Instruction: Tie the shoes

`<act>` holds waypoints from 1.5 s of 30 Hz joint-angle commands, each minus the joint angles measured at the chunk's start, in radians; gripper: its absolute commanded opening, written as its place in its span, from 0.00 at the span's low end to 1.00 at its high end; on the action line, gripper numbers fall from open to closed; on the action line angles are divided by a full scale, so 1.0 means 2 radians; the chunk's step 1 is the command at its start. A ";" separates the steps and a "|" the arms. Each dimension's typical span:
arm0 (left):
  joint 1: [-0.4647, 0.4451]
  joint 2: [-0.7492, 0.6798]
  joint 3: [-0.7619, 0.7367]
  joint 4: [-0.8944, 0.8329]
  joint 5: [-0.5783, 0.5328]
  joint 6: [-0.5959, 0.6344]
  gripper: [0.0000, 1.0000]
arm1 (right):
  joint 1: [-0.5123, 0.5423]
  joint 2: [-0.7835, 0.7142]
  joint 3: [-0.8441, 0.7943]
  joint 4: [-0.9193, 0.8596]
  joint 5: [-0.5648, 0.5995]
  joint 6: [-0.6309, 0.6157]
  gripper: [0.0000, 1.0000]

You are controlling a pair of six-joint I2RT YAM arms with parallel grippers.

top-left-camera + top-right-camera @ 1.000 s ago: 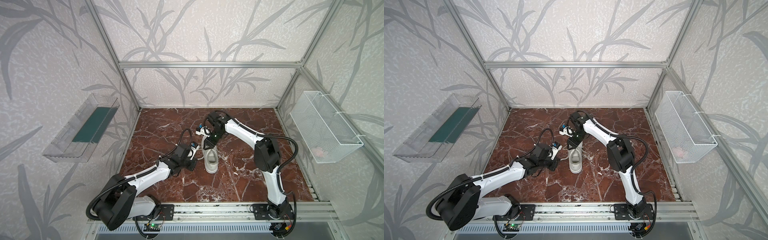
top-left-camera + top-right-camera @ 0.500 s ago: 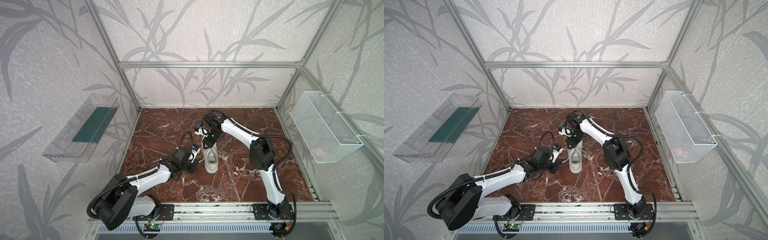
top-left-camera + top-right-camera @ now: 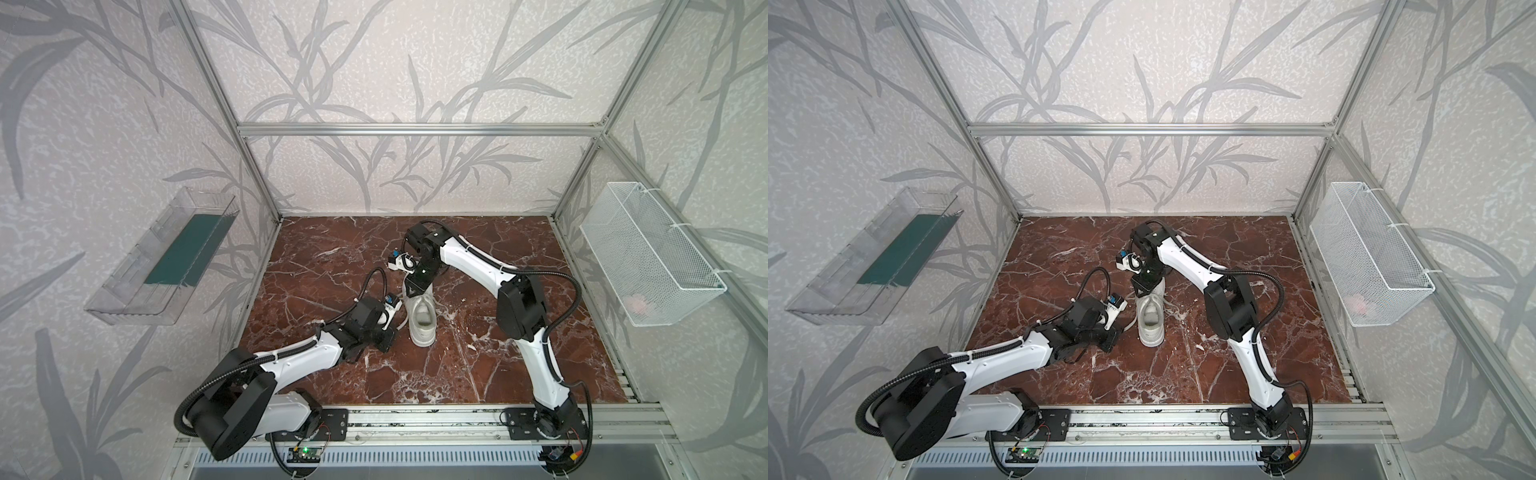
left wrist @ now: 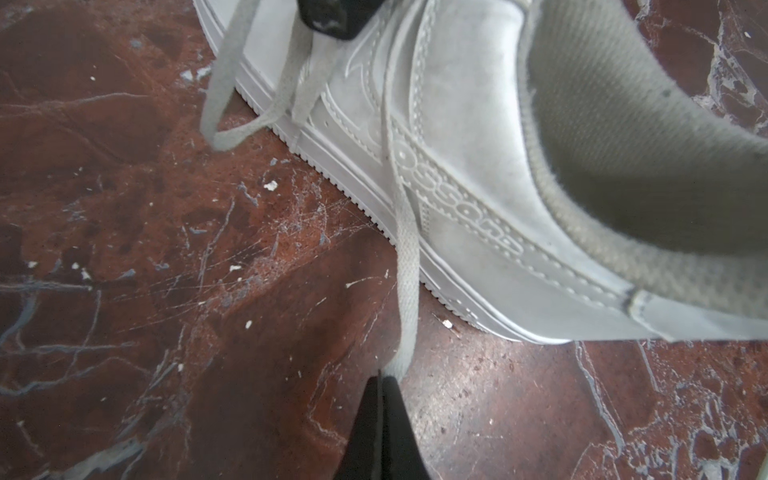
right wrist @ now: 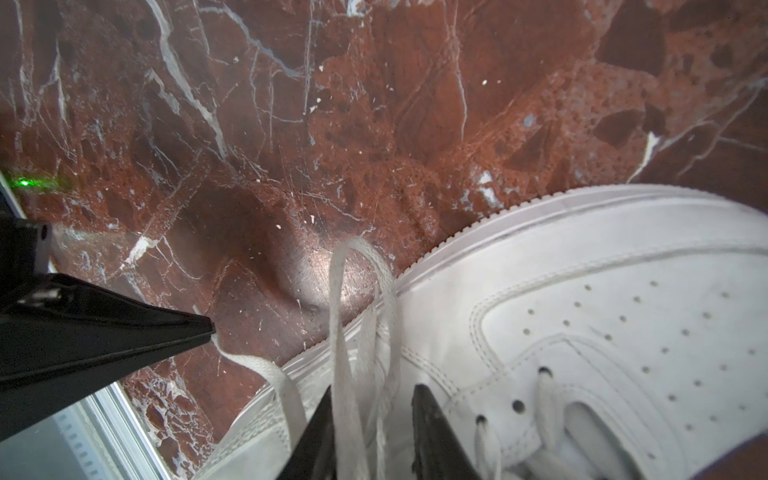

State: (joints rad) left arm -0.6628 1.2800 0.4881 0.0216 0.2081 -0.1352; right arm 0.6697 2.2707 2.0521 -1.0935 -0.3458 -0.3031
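Note:
In both top views the white shoe (image 3: 422, 318) (image 3: 1149, 320) stands mid-floor, heel toward the front. My left gripper (image 4: 384, 379), low beside the shoe's left side (image 3: 390, 337), is shut on one lace (image 4: 405, 249), which runs in a slack curve up to the shoe. Over the lace area hangs my right gripper (image 5: 372, 401) (image 3: 412, 291). Its jaws stand apart around a lace loop (image 5: 337, 299) that hangs over the sole's edge; the fingers (image 5: 432, 424) have not pinched it. The left fingertip (image 5: 203, 328) also shows there, holding its lace.
The floor is red-brown marble (image 3: 457, 365). A clear tray (image 3: 166, 257) hangs on the left wall and a wire basket (image 3: 648, 257) on the right wall. An aluminium rail (image 3: 415, 419) with both arm bases runs along the front edge.
My right gripper's jaws have narrowed around the lace loop. The left gripper has drawn a little toward the front, still holding its lace. The shoe has stayed put.

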 commanded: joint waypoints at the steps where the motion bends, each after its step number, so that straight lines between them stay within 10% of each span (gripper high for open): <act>1: -0.003 -0.004 -0.001 0.007 -0.003 -0.009 0.00 | 0.006 0.009 0.014 -0.022 0.013 -0.005 0.28; 25: -0.003 -0.021 0.003 0.005 -0.046 -0.033 0.00 | 0.023 -0.007 -0.040 0.002 0.064 -0.017 0.10; 45: 0.044 0.036 0.065 -0.021 -0.004 -0.011 0.00 | -0.022 -0.105 -0.151 0.136 -0.113 0.051 0.00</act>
State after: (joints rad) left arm -0.5922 1.3296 0.5842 -0.0059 0.1600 -0.1658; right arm 0.6464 2.1223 1.7824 -0.8597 -0.4614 -0.2390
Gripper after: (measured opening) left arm 0.047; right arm 0.047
